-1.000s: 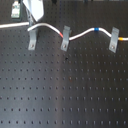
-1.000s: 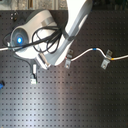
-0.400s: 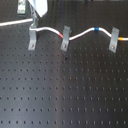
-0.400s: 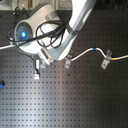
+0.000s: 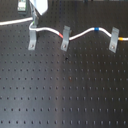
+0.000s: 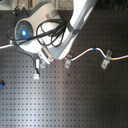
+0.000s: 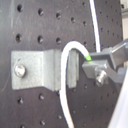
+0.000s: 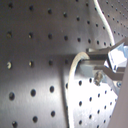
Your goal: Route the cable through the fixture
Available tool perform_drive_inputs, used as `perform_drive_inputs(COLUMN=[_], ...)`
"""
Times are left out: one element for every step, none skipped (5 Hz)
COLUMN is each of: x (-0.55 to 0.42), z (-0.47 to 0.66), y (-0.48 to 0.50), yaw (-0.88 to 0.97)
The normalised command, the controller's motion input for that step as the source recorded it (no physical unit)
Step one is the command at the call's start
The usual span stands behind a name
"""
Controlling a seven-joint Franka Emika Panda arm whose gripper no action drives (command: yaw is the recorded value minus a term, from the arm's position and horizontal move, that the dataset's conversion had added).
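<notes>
The cable (image 5: 96,30) is a thin white cord that runs across the board in the first exterior view and lies in the red-band clip (image 5: 65,39) and the yellow-band clip (image 5: 114,41). The fixture (image 5: 33,41) is the plain grey clip at the first exterior view's left. My gripper (image 5: 35,24) hangs just above it, shut on the cable. In the first wrist view the cable (image 7: 70,47) arches over the fixture's bent top (image 7: 42,70) into my gripper (image 7: 90,62). The second wrist view shows the same arch (image 8: 75,62).
The clips stand on a black perforated board (image 5: 65,95). In the second exterior view the white arm (image 6: 55,35) with dark hoses covers the board's upper left. The fixture (image 6: 36,71) stands below it, and the cable (image 6: 92,49) runs on to the right.
My gripper has shifted slightly away from the plain clip with the cable in it. The cable left of my gripper has moved back too, but the other two clips have not moved.
</notes>
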Motion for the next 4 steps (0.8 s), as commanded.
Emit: perform_drive_inputs(x=[0.0, 0.008, 0.006, 0.049], z=[0.0, 0.0, 0.34, 0.0], y=[0.0, 0.007, 0.185, 0.173], yaw=[-0.02, 0.0, -0.3, -0.29])
